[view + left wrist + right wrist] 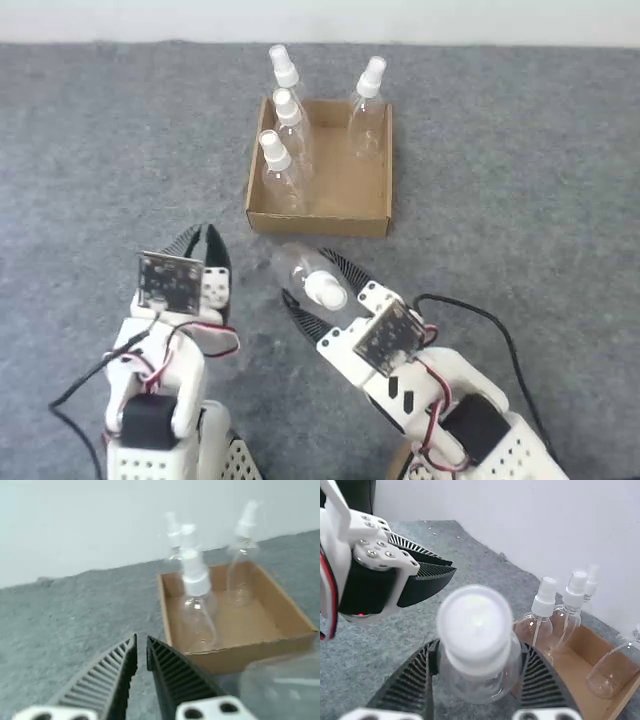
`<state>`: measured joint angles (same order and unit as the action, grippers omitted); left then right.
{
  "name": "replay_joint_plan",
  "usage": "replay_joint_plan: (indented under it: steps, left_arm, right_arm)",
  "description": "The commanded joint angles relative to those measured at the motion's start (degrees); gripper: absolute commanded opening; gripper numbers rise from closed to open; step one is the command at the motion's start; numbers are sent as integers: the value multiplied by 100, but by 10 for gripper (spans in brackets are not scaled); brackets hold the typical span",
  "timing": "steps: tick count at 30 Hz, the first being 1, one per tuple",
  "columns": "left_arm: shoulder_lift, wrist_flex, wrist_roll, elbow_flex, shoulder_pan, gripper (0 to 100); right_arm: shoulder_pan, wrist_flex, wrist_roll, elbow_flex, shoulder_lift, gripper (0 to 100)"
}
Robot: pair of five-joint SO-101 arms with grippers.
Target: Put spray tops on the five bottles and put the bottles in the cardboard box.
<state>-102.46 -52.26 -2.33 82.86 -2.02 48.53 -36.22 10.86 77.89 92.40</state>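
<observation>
A bottle [297, 262] is gripped in the right hand [308, 280] — just before the box [320, 222]; the left hand [206, 235] is held narrow, empty.

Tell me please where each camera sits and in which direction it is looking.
High view: fixed above the table, facing down on the cardboard box, the standing bottles, the left gripper and the right gripper.
Left wrist view: on the left arm, looking past the left gripper toward the box.
Right wrist view: on the right arm, looking past the right gripper and its held bottle toward the box.
Shared: both wrist views show the box and standing bottles.
</observation>
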Motion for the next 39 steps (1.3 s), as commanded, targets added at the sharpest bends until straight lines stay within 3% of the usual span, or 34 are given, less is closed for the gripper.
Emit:
replay_joint_plan:
  steps: [1,6,20,33,39]
  left_arm:
    - [-44,642,202,251,-466,31]
    - [-44,976,211,488,-738,31]
    - [-44,985,185,585,-747,31]
    - [-44,985,185,585,-747,31]
    - [-44,976,185,585,-756,31]
  right_arm:
    - [-242,-13,62,-914,-875,6]
    - [-593,13,62,-1653,-1974,6]
    - [-1393,22,53,-3780,-4453,6]
    - [-1622,22,35,-5108,-6088,6]
    - [-1974,22,-475,-5670,-6668,6]
